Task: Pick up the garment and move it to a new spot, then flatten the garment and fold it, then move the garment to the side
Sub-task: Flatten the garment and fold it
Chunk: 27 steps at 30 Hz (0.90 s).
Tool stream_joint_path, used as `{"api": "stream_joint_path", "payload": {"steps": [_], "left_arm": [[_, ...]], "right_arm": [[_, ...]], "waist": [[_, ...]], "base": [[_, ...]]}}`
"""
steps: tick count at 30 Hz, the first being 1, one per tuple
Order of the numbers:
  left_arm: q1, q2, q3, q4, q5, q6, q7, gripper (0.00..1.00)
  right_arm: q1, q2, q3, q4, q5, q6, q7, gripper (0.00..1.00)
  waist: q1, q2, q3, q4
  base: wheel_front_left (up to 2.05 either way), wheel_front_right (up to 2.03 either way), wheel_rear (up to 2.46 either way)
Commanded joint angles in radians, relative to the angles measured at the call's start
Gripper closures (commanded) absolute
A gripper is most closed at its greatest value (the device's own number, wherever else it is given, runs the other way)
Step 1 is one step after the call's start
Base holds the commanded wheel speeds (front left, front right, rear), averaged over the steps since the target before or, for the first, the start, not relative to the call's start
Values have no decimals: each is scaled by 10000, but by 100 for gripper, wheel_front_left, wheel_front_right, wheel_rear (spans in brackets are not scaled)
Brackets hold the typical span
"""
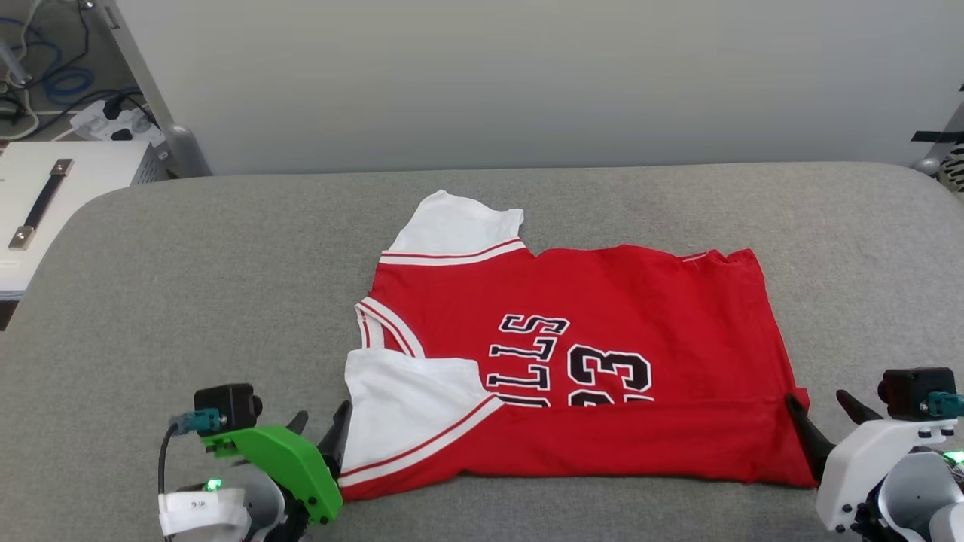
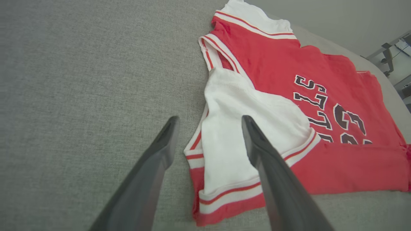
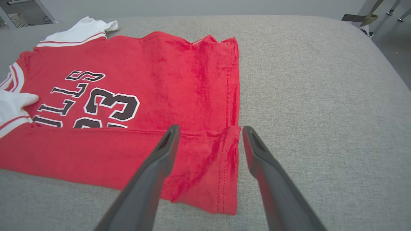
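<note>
The garment (image 1: 587,331), a red jersey T-shirt with white sleeves and black "BULLS 23" print, lies flat on the grey padded table with its near long edge folded up over the print. My left gripper (image 1: 322,425) stands open at the near white sleeve (image 2: 231,134), one finger over the sleeve and one over bare table. My right gripper (image 1: 825,406) is open at the folded hem corner (image 3: 221,166); in the right wrist view one finger lies over the red cloth, the other over the table. Neither holds anything.
The grey table (image 1: 188,301) stretches wide on both sides of the shirt. A pale wall rises behind it. At the far left stand a white box with a handle (image 1: 45,196) and cables with a power strip (image 1: 113,120).
</note>
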State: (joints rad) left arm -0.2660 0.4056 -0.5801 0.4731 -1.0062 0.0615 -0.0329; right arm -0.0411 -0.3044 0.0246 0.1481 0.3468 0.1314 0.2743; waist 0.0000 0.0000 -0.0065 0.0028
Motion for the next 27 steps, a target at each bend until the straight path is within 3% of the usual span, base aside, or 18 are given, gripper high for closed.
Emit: {"api": "stream_joint_path", "payload": {"steps": [1,11,27], "left_arm": [[388,67,51,-303,-148,258,16,0],[1599,559,-332,-2050,7,1722,918,0],[997,824,-992,-2226,939,2665,1656,0]], "right_arm": [[258,44,-66,-270,-123,-7,169,0],[1321,613,-553,-2019,-502,-7,1783,0],[1304,1017,-784,-2545,-810,-7,2314,0]], "waist": [[0,0,-226,36],[0,0,-40,22],[0,0,904,-448]], "base": [[0,0,0],[0,0,0],[0,0,0]]}}
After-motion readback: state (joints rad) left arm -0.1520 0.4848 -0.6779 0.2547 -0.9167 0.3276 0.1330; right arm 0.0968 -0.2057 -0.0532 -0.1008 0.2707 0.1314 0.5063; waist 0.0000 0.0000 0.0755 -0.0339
